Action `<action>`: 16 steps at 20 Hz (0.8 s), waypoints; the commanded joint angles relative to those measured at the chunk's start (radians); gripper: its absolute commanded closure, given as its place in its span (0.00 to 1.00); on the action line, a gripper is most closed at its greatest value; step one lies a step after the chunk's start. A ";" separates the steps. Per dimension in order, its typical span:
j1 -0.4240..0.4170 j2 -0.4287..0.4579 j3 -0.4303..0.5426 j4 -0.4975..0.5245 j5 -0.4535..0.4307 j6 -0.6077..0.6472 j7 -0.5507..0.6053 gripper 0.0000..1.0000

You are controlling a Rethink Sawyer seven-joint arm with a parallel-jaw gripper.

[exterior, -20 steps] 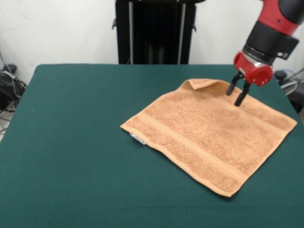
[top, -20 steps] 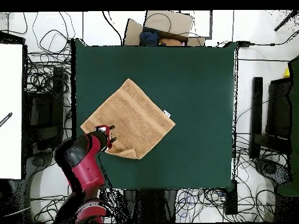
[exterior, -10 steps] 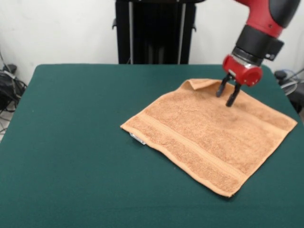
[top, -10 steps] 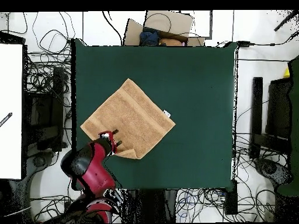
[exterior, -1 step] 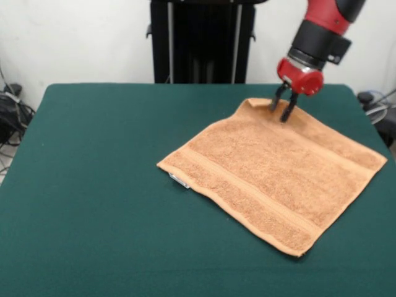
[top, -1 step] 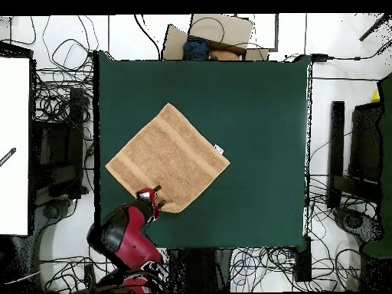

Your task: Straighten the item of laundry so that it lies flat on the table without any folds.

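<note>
The item of laundry, a peach-orange towel, lies spread like a diamond on the right half of the green table. A white tag sticks out at its near left edge. Its far corner curls up slightly. My gripper hangs open just right of that corner, fingertips at or just above the cloth, nothing visibly pinched. From overhead the gripper is at the towel's lower corner, near the table edge.
A black stand rises behind the table's far edge. Cables lie tangled on the floor around the table. A cardboard box sits beyond one edge and a white panel beside another.
The gripper has travelled along the towel's far edge toward the curled corner, leftward and farther back in the front view. The towel has hardly shifted; the corner looks a bit flatter.
</note>
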 commanded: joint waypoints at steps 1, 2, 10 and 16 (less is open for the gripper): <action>-0.030 -0.032 -0.063 0.085 -0.101 -0.006 0.312 0.00; -0.035 -0.031 -0.069 0.092 -0.121 -0.011 0.324 0.00; 0.003 -0.200 -0.115 0.212 -0.001 0.203 0.224 0.00; 0.227 -0.225 -0.340 0.170 0.283 0.547 -0.099 0.00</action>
